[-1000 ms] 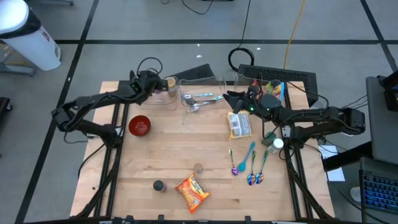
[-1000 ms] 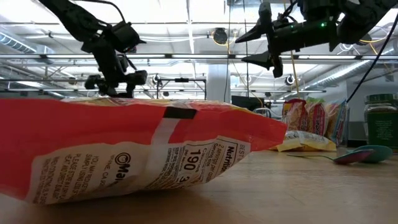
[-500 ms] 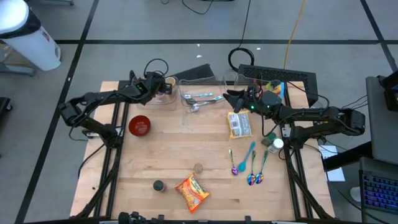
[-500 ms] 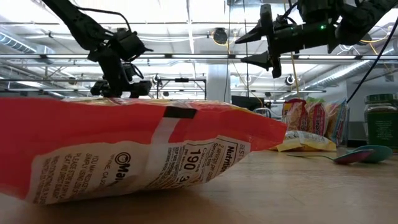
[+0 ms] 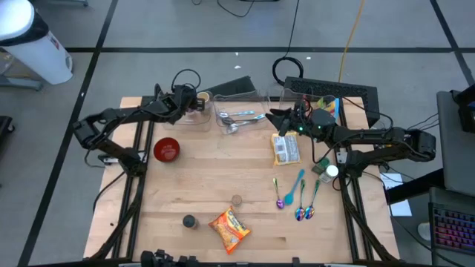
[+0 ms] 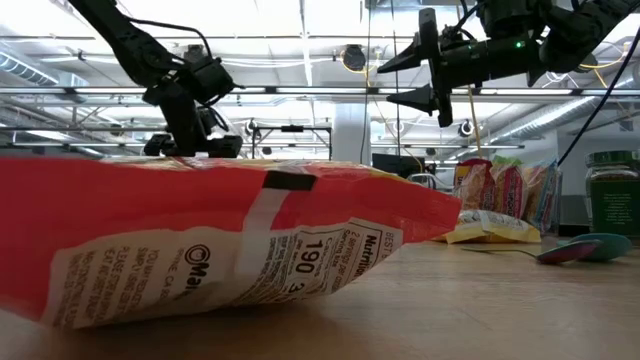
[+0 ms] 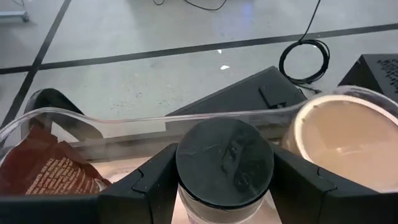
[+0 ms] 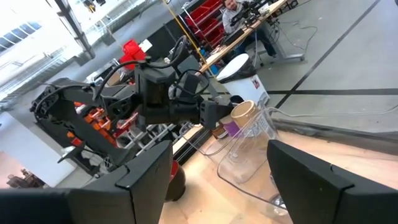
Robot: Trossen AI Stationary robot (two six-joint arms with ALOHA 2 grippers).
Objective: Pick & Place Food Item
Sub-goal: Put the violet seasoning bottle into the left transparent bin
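A clear jar with a black lid (image 7: pixel 224 163) sits between the fingers of my left gripper (image 7: pixel 224 186), which is shut on it. In the high view my left gripper (image 5: pixel 187 101) is over the clear bin (image 5: pixel 194 117) at the table's far left. A paper cup (image 7: pixel 348 134) and a brown bag (image 7: pixel 43 168) are beside the jar inside the bin. My right gripper (image 5: pixel 273 117) hangs open in the air near the second clear bin (image 5: pixel 241 119), nothing between its fingers (image 8: pixel 143 180). My left gripper pinches the jar between its two fingers, one finger (image 7: pixel 155 180) on each side just below the black lid's rim (image 7: pixel 186 180). The fingers slant down from the table's left side. The jar stands upright inside the bin; its bottom is hidden, so whether it rests there I cannot tell.
The second bin holds metal utensils (image 5: pixel 236 120). A snack packet (image 5: pixel 286 148) lies right of centre, coloured spoons (image 5: pixel 297 196) nearer. A red bowl (image 5: pixel 166 149) sits at the left. An orange chip bag (image 5: pixel 228 228) and two small round things (image 5: pixel 188 221) lie near the front edge.
My left gripper has sunk and gone a little toward the table's right, over the clear bin, rolling slightly, with the jar still between its fingers. My right gripper has stayed where it was.
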